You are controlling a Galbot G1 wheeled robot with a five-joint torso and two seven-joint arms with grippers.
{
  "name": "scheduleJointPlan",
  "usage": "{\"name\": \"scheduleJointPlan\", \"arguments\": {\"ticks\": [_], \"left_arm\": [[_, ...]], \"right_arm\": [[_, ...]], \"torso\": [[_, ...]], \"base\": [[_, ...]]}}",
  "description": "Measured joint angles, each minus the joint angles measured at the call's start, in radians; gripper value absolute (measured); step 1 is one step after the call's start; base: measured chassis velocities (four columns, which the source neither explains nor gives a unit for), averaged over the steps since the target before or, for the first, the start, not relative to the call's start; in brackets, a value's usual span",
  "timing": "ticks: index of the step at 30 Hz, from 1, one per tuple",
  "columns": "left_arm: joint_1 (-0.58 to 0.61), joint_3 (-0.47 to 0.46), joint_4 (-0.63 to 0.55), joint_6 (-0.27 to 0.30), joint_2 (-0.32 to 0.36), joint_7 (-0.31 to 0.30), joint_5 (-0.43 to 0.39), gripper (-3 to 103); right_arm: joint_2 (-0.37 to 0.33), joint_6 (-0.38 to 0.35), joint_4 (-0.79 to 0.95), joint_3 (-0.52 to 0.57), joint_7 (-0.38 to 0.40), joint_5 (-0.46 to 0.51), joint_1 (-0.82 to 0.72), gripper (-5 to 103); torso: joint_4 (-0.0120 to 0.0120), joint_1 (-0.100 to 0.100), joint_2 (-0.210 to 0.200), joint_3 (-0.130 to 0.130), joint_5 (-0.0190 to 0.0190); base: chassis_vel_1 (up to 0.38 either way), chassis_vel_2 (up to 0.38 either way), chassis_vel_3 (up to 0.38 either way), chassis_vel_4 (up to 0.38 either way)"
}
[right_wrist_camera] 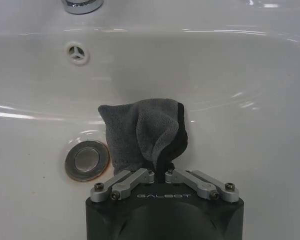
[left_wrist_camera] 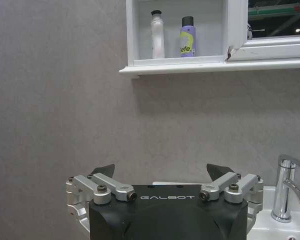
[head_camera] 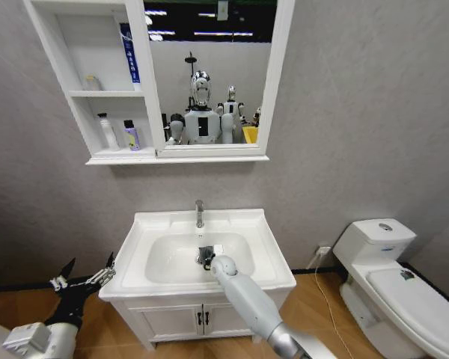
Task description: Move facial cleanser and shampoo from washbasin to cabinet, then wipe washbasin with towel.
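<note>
two bottles (left_wrist_camera: 173, 36) shelved; right gripper (right_wrist_camera: 160, 172) pinches one towel (right_wrist_camera: 140, 132), left gripper (left_wrist_camera: 161, 176) jaws spread.

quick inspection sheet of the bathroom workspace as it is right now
surface: washbasin white, rim bare, tap at the back, drain in the bowl
job's things: towel bunched in the bowl beside the drain; two bottles standing on the cabinet bottom shelf
clutter: nothing seen on the basin rim
grippers: right gripper shut on the towel inside the bowl; left gripper open, low beside the basin, holding nothing
cables: one cord running from a wall socket down along the floor
surroundings: mirror, toilet, grey wall, wooden floor
</note>
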Motion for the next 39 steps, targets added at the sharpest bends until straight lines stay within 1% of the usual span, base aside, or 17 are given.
{"name": "scheduleJointPlan", "arguments": {"ticks": [1,3,4,8,10,12,14,15,16,18,19,24,29,35,39], "left_arm": [[0.0,0.0,0.0,0.0,0.0,0.0,0.0,100],[0.0,0.0,0.0,0.0,0.0,0.0,0.0,100],[0.0,0.0,0.0,0.0,0.0,0.0,0.0,100],[0.0,0.0,0.0,0.0,0.0,0.0,0.0,100],[0.0,0.0,0.0,0.0,0.0,0.0,0.0,100],[0.0,0.0,0.0,0.0,0.0,0.0,0.0,100],[0.0,0.0,0.0,0.0,0.0,0.0,0.0,100],[0.0,0.0,0.0,0.0,0.0,0.0,0.0,100],[0.0,0.0,0.0,0.0,0.0,0.0,0.0,100],[0.0,0.0,0.0,0.0,0.0,0.0,0.0,100],[0.0,0.0,0.0,0.0,0.0,0.0,0.0,100],[0.0,0.0,0.0,0.0,0.0,0.0,0.0,100],[0.0,0.0,0.0,0.0,0.0,0.0,0.0,100],[0.0,0.0,0.0,0.0,0.0,0.0,0.0,100],[0.0,0.0,0.0,0.0,0.0,0.0,0.0,100]], "right_arm": [[-0.016,-0.006,0.015,0.003,0.006,0.002,-0.003,4],[-0.024,-0.009,0.022,0.004,0.008,0.002,-0.005,4],[-0.043,-0.014,0.041,0.003,0.008,0.003,-0.011,4],[-0.045,-0.015,0.046,0.001,0.002,0.004,-0.015,4],[-0.038,-0.015,0.037,-0.001,-0.007,0.004,-0.014,4],[-0.008,-0.008,0.0,-0.007,-0.029,-0.005,-0.003,4],[0.004,-0.007,-0.015,-0.009,-0.036,-0.009,0.001,4],[0.025,-0.006,-0.042,-0.012,-0.048,-0.016,0.01,4],[0.025,-0.006,-0.042,-0.012,-0.048,-0.016,0.01,4],[0.055,-0.001,-0.08,-0.018,-0.067,-0.034,0.022,4],[0.055,-0.001,-0.08,-0.018,-0.067,-0.034,0.022,4],[0.113,0.022,-0.142,-0.034,-0.11,-0.066,0.037,4],[0.126,0.036,-0.159,-0.042,-0.131,-0.075,0.045,4],[0.13,0.039,-0.174,-0.038,-0.133,-0.082,0.046,4],[0.129,0.039,-0.163,-0.028,-0.119,-0.087,0.034,4]], "torso": [[0.0,0.0,0.0,0.0,0.0],[0.0001,0.0,0.0,0.0,0.0],[-0.0001,0.0,0.0,0.0,-0.0002],[-0.0002,0.0,0.0,0.0,-0.0003],[-0.0003,0.0,0.0,0.0,-0.0003],[-0.0001,0.0,0.0,0.0,-0.0003],[-0.0001,0.0,0.0,0.0,-0.0003],[-0.0001,0.0,0.0,0.0,-0.0003],[-0.0001,0.0,0.0,0.0,-0.0003],[-0.0001,0.0,0.0,0.0,-0.0003],[-0.0001,0.0,0.0,0.0,-0.0003],[-0.0001,0.0,0.0,0.0,-0.0004],[0.0001,0.0,0.0,0.0,-0.0003],[0.0002,0.0,0.0,0.0,-0.0001],[0.0004,0.0,0.0,0.0,0.0001]], "base": [[0.0,0.0,0.0,0.0],[0.0,0.0,0.0,0.0],[0.0,0.0,0.0,0.0],[0.0,0.0,0.0,0.0],[0.0,0.0,0.0,0.0],[0.0,0.0,0.0,0.0],[0.0,0.0,0.0,0.0],[0.0,0.0,0.0,0.0],[0.0,0.0,0.0,0.0],[0.0,0.0,0.0,0.0],[0.0,0.0,0.0,0.0],[0.0,0.0,0.0,0.0],[0.0,0.0,0.0,0.0],[0.0,0.0,0.0,0.0],[0.0,0.0,0.0,0.0]]}}
